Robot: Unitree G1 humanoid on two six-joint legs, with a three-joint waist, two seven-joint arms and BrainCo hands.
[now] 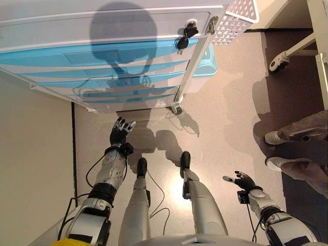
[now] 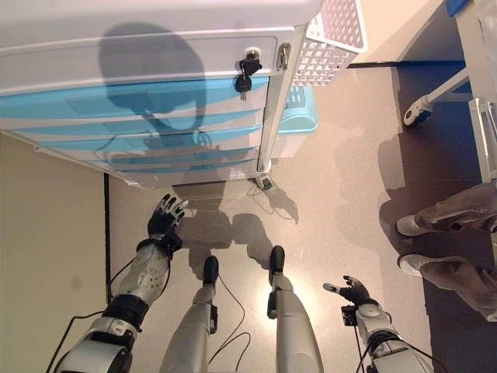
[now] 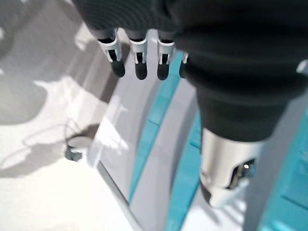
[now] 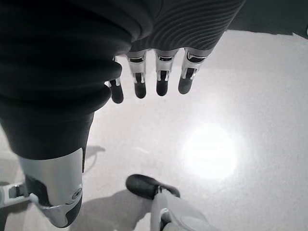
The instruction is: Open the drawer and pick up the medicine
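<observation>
Reaching toward the drawer cabinet [image 1: 102, 61], the left hand [image 1: 119, 132] has fingers straight and apart, touching nothing; right hand [image 1: 242, 181] hangs low, fingers relaxed, empty; all blue drawers [image 1: 92, 55] appear closed; medicine unseen, presumably inside; opening and pickup both remain.

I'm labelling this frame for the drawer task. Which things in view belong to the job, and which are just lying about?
Job:
- drawer cabinet, blue drawers all closed
- left hand, open, raised near the lowest drawers
- right hand, open, low at the side

Lying about:
- keys in the lock
- white basket
- a person's shoes
</observation>
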